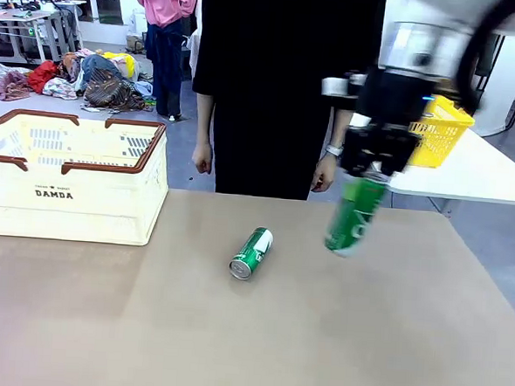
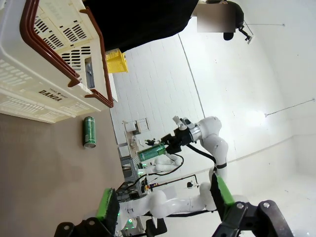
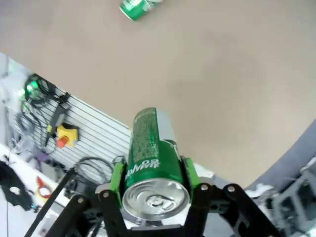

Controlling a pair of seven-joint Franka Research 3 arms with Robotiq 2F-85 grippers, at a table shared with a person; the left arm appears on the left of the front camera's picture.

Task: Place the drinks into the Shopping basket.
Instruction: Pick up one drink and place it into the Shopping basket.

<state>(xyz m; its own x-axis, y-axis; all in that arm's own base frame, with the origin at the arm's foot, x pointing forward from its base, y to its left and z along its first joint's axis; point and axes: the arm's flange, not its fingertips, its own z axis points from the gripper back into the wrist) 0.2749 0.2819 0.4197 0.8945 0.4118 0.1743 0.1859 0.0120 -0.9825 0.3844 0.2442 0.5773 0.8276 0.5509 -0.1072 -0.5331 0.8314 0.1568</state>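
Brown tabletop (image 1: 231, 331) runs across to a person (image 1: 282, 72) in black at the far edge, whose hands (image 1: 203, 159) hang at their sides. Your right gripper (image 1: 377, 170) is clamped on a green can (image 1: 354, 215), gripping it by its silver-topped end. The can's body hangs tilted above the far right part of the table, clear of the surface. From the right wrist you see the green pads (image 3: 117, 177) pressed on either side of that can, its top facing the camera. A second green can (image 1: 252, 252) lies on its side near the middle of the table, well apart from the held one and from the Shopping basket (image 1: 65, 199). That basket stands at the table's far left, cream with a brown rim and handles. Your left gripper (image 2: 165, 197) has its jaws wide apart with nothing between them. A yellow basket (image 1: 441, 130) sits on a white table (image 1: 486, 176) behind your right arm.
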